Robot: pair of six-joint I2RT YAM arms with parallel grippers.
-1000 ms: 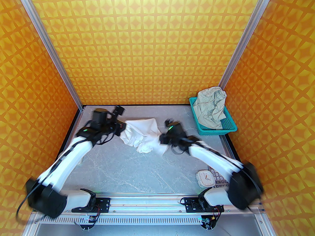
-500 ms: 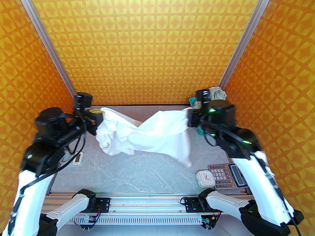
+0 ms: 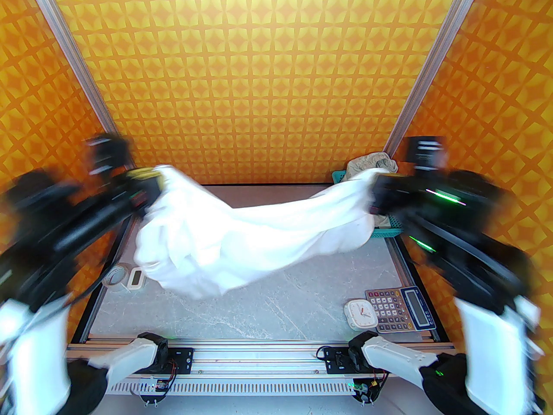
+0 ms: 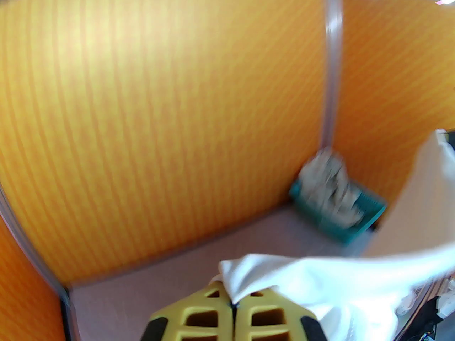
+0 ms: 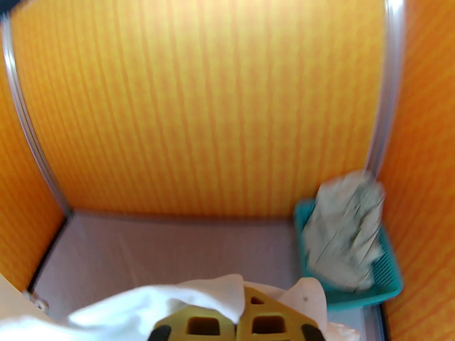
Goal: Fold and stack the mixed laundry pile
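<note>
The white T-shirt point(image 3: 242, 240) hangs in the air over the far half of the bench point(image 3: 281, 309), strung between the two arms from near the left edge to near the right edge. It sags in a bunched mass toward the left and runs smoother toward the right, and no fold shows in it.

The left end effector point(image 4: 233, 302) is clenched on one end of the cloth, its yellow fingers pinched together with fabric spilling from between them. The right end effector point(image 5: 240, 318) is clamped on the opposite end in the same way. Both arms are blurred in the overhead view.

The pale greenish-cream shorts point(image 5: 341, 226) lie crumpled in the teal mesh basket point(image 5: 389, 284) at the far right corner of the bench.

The task looks to be at an early stage: one garment is lifted and spread but not laid flat. It has yet to be laid down and folded. The shorts must then be fetched, folded and stacked with it.

A calculator point(image 3: 399, 307) and a small clock point(image 3: 360, 314) sit near the near right corner, so the middle of the bench seems the likeliest folding area.
</note>
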